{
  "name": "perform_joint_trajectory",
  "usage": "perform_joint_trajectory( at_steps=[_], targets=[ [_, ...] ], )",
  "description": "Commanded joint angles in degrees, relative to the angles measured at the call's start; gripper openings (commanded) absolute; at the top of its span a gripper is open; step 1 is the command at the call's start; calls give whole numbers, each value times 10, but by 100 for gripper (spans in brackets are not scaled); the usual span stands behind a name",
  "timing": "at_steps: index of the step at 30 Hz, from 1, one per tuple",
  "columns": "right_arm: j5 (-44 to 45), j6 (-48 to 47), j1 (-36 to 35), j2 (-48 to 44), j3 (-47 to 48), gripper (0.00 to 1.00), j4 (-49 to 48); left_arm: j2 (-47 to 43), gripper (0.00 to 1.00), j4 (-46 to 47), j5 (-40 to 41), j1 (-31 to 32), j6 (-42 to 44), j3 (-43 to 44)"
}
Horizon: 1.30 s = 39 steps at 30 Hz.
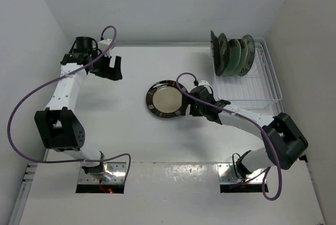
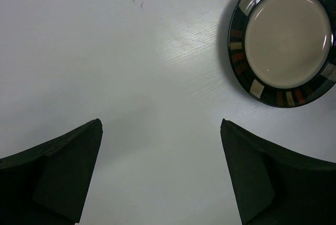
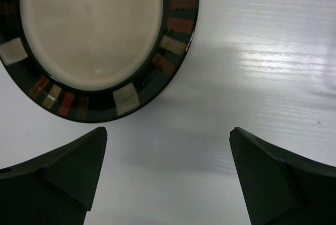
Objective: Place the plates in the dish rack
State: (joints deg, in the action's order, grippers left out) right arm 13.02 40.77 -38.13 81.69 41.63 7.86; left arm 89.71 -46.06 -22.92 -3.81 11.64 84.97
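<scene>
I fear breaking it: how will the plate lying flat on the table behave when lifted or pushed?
The plate looks glazed, with bright highlights: probably stiff, slippery and breakable. It lies flat on the table, so a push would likely slide it, not tip it. Its low rim may be hard to grip.

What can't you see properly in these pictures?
- Top view: the upright plates in the white wire dish rack overlap, so their count and patterns stay unclear.
- Top view: the right gripper covers part of the right rim of the flat cream plate with dark patterned rim.
- Right wrist view: that plate is cut off by the top and left edges.
</scene>
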Motion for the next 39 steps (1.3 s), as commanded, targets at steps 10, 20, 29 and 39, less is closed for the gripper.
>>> perform_joint_trajectory(
  at_steps=[10, 20, 29, 39],
  targets=[
    [-88, 144, 56, 109, -11, 85, -194, -45, 100, 4, 0, 13, 13, -11],
    [-78, 202, 57, 245, 61, 62, -176, -56, 100, 4, 17, 13, 13, -11],
    [-88, 217, 69, 262, 46, 0, -181, -56, 100, 4, 17, 13, 13, -6],
    [-127, 144, 75, 201, 35, 0, -235, -56, 100, 4, 17, 13, 13, -6]
  ],
)
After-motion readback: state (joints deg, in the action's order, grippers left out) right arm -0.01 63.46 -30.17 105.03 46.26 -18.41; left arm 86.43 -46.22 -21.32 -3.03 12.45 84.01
